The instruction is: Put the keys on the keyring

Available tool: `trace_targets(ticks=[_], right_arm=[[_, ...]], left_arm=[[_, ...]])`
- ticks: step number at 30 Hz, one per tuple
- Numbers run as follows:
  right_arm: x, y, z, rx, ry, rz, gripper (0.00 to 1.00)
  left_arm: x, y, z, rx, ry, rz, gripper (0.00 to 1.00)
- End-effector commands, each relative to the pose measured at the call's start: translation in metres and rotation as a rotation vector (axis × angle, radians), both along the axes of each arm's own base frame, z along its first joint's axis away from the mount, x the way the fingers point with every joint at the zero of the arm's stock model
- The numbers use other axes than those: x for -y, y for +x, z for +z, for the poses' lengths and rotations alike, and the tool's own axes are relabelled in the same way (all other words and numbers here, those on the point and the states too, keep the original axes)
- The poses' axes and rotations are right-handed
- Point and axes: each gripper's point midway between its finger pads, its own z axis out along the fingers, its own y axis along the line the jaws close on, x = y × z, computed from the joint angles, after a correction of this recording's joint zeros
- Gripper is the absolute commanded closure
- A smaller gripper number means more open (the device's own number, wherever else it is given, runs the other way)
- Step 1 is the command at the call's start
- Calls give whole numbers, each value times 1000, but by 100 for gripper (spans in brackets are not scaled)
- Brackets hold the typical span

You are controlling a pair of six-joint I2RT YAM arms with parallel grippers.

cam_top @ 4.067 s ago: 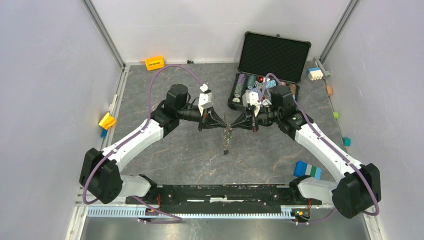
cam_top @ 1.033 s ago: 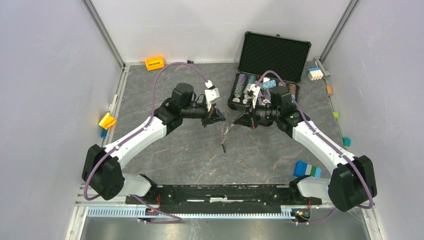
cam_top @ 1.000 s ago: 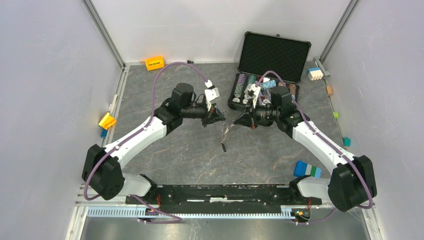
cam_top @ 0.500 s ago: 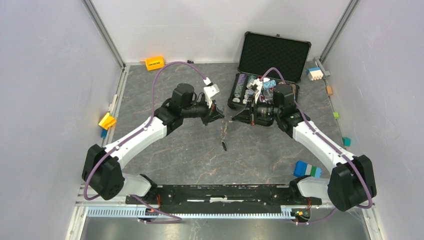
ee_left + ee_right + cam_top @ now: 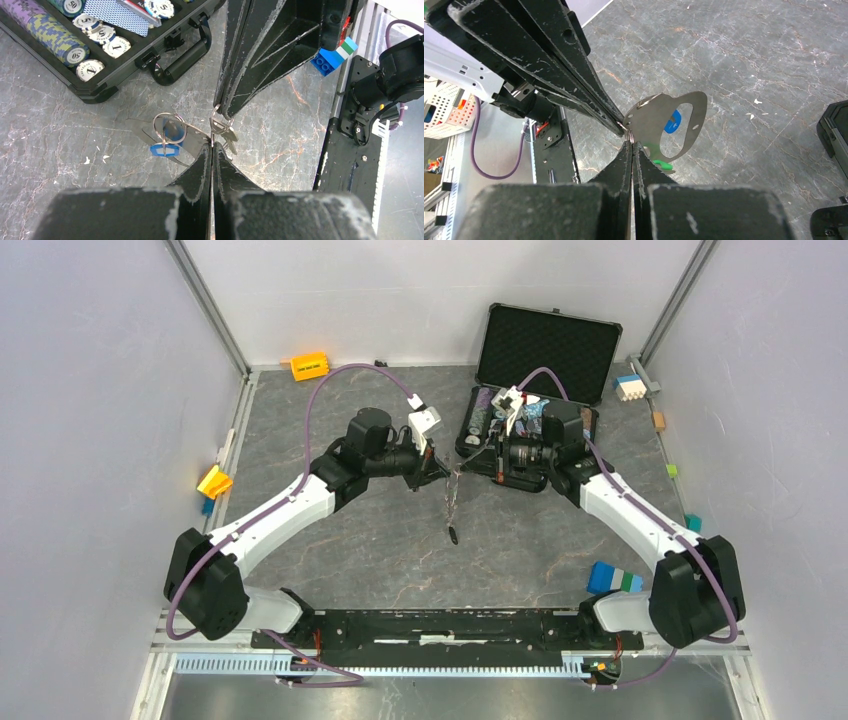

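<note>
Keyring (image 5: pixel 648 119): flat silver loop, held up off the worktop (image 5: pixel 380 550), about midway between its left and right edges and nearer the far edge than the near one. The narrow end sits where the two sets of jaws meet; the wide end points away from them.
Left gripper (image 5: pixel 212 146): reaches in from the left, jaws pressed together, pinching the narrow end of the keyring.
Right gripper (image 5: pixel 632 145): jaws pressed together on a small split ring (image 5: pixel 220 122), tips almost touching the left tips.
Keys (image 5: pixel 229 138): small and silver, hanging from the split ring just beside the keyring's narrow end. Cannot tell whether the split ring is threaded onto the loop.
Second ring (image 5: pixel 169 127): sits against the loop's wider part and carries a blue tag (image 5: pixel 162 149).
Green tag (image 5: pixel 663 164): shows below the loop's lower rim.
Chain (image 5: pixel 452 508): thin, drops from the meeting point toward the near edge and ends in a dark fob (image 5: pixel 453 534). Cannot tell whether the fob touches the worktop.
Case (image 5: pixel 545 340): black, lid open, at the far edge right of centre, with poker chips (image 5: pixel 75 50) in rows inside.
Blue block (image 5: pixel 613 579): toward the near right corner, well apart from the keyring.
</note>
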Motion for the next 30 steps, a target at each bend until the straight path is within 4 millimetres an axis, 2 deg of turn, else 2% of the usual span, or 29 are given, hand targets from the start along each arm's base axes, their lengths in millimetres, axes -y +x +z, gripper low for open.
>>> trace_targets(ticks=[1,19,24,30], right_arm=[[-3,15,21,52,22,-30,100],[-1,11,23,73,27,-34,100],[9,16,30,185,-30,-42,100],[20,5,39,426,-137,77,100]], left_arm=[[7,-1,39,35,-78,3,98],[7,2,37,38,-70,20,98],[6,-1,37,36,-74,11,98],[3,-10,46,28,-121,-40,98]])
